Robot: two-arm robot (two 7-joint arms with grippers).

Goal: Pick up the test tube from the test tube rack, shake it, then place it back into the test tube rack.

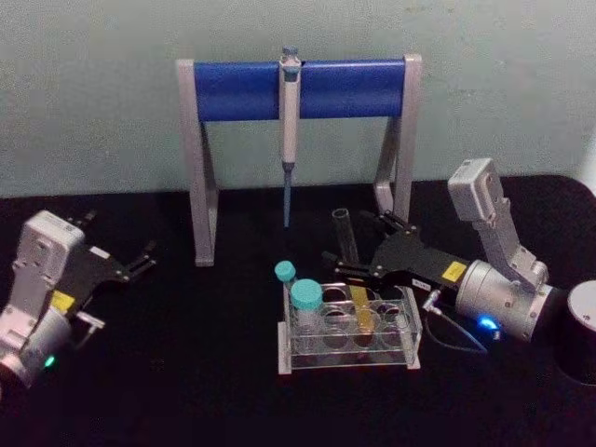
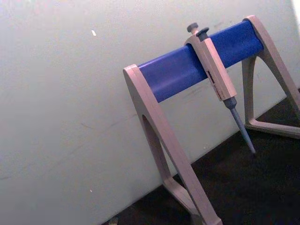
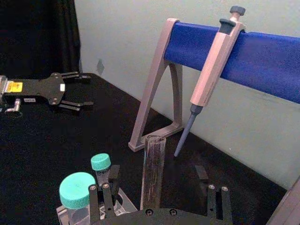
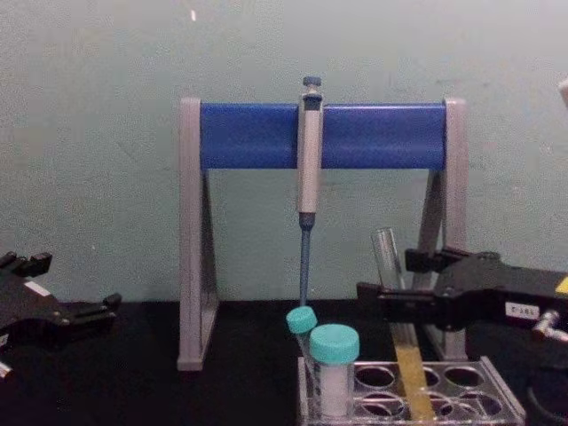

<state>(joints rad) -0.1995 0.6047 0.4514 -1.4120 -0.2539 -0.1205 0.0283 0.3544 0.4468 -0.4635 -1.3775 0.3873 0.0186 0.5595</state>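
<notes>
With the left gripper [image 3: 84, 90] idle at the left, jaws apart, the test tube [image 1: 361, 307] leans in the rack [image 1: 345, 361] just right of the capped tubes [image 1: 305, 296], straddled by the right gripper's [image 1: 354, 240] spread jaws, so an off-centre squeeze could tip or crack it.

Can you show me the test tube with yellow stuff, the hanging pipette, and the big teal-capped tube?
test tube [image 3: 153, 172], right wrist view, on its clear glass wall.
pipette [image 4: 309, 169], chest view, on its grey body.
big teal-capped tube [image 4: 335, 370], chest view, clear body under the cap.
</notes>
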